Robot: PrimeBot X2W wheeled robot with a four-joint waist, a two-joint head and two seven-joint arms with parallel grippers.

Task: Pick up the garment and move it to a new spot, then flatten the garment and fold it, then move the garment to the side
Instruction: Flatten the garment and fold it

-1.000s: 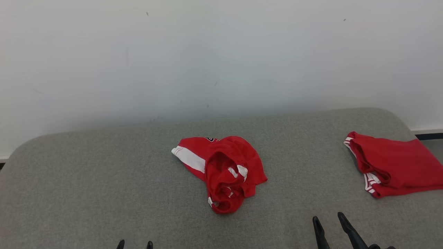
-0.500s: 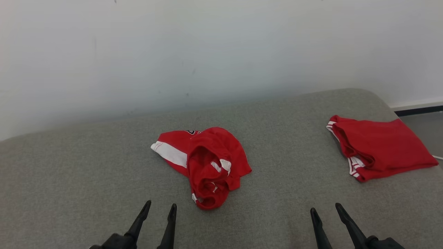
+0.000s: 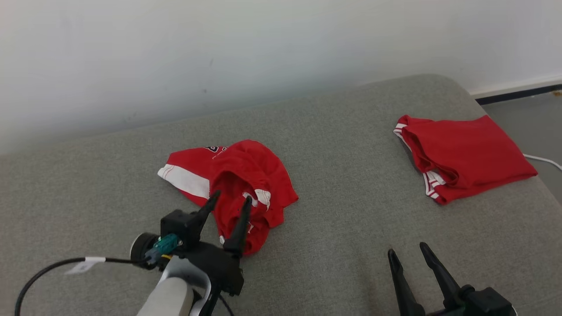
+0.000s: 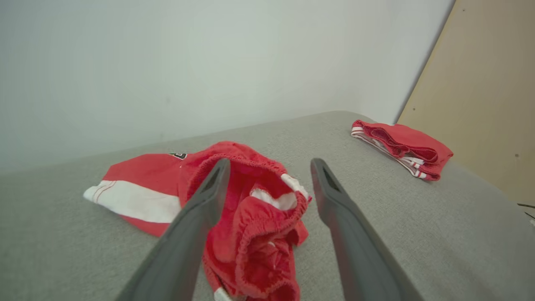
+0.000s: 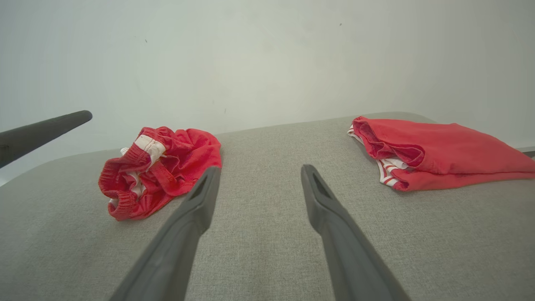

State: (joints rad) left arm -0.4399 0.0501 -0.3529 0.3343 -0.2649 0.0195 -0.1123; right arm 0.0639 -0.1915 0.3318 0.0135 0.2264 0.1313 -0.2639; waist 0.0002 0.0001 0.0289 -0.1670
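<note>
The pale wall [image 3: 263, 52] and the grey cushioned surface [image 3: 351, 197] sit higher and further left in the head view than a second ago, because the camera has tipped, not because the things have moved. A folded red garment [image 3: 465, 153] lies near the surface's right end, as before. The crumpled red garment [image 3: 259, 175] with its white stripe lies at the middle of the surface, its shape unchanged. The left hand [image 3: 232, 196], whose fingertips barely showed at the bottom edge a second ago, has come forward with its pale forearm. It now hangs over the garment's near, bunched part, fingers spread wide; whether they touch the cloth I cannot tell. The right hand [image 3: 407, 249] stays at the lower right, wide and empty, over bare surface.
</note>
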